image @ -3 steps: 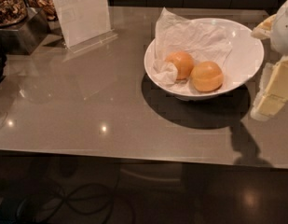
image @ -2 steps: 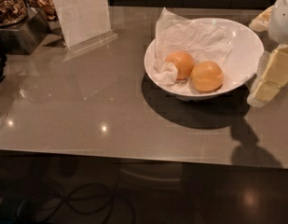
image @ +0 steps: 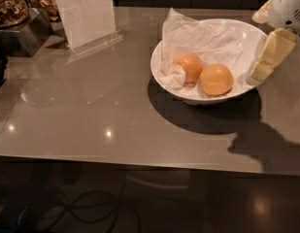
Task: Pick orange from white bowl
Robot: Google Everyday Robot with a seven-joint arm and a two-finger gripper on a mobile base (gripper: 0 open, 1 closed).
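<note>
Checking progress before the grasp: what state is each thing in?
orange: lying in the white bowl, ungripped.
second orange: in the bowl, beside the first.
white bowl: upright on the table, lined with crumpled paper.
gripper: at the bowl's right rim, apart from the orange.
sign stand: upright on the table.

The orange (image: 216, 79) lies in the white bowl (image: 208, 99), the hand (image: 266, 57) at its right rim.
</note>
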